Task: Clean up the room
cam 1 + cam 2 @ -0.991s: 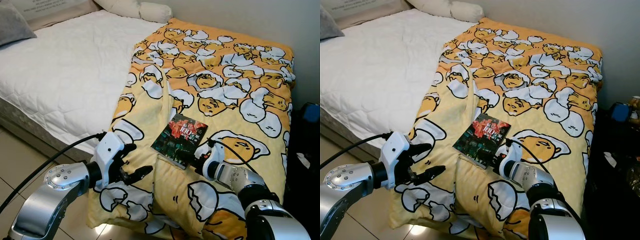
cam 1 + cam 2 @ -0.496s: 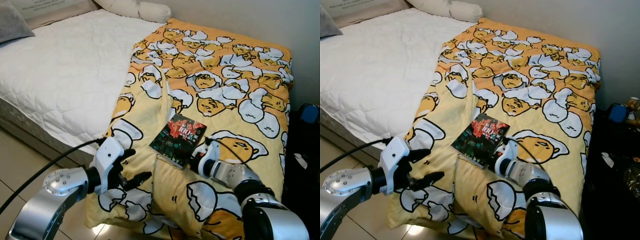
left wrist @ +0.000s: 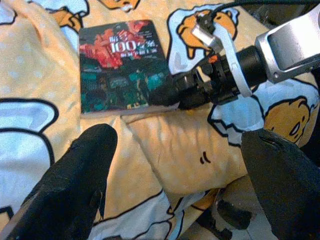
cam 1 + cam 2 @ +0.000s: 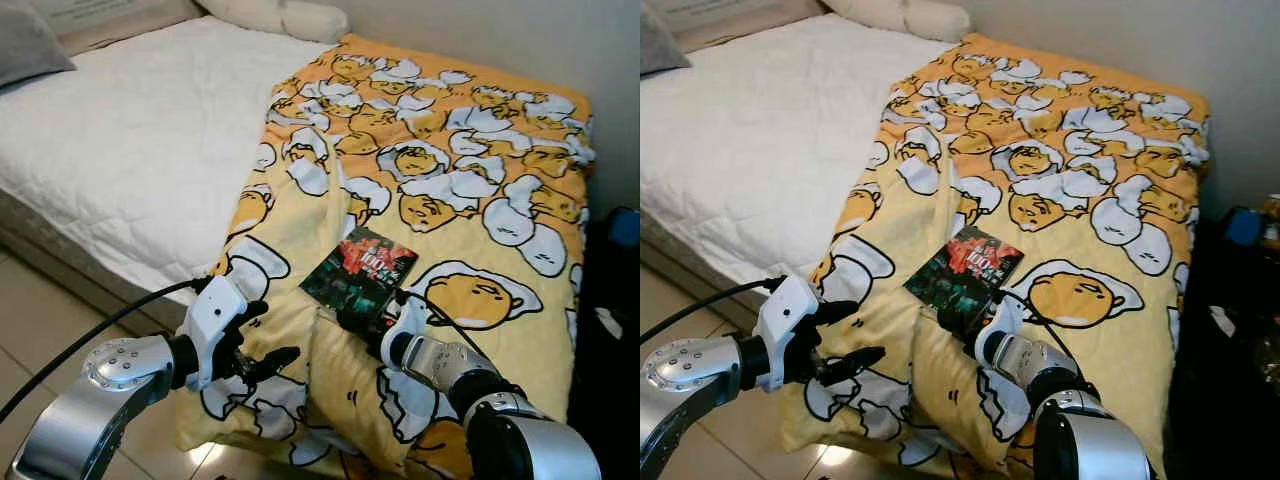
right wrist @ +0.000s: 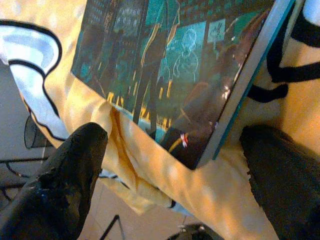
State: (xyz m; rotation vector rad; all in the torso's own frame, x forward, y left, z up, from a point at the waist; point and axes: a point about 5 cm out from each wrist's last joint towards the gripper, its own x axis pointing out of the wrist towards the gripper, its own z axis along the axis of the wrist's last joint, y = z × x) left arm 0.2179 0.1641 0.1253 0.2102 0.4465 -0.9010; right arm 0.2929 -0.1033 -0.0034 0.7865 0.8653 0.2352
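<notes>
Right tool [image 4: 378, 322] now nearer book [image 4: 360, 279] corner

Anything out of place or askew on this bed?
A book lies loose on the yellow egg-print blanket, which is rumpled and hangs over the bed's near edge. The right gripper is at the book's near edge, fingers open; the left gripper hovers open beside the hanging blanket.

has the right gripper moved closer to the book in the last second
Yes. The right gripper has slid along the blanket toward the book's near corner, fingers open around it.
</notes>
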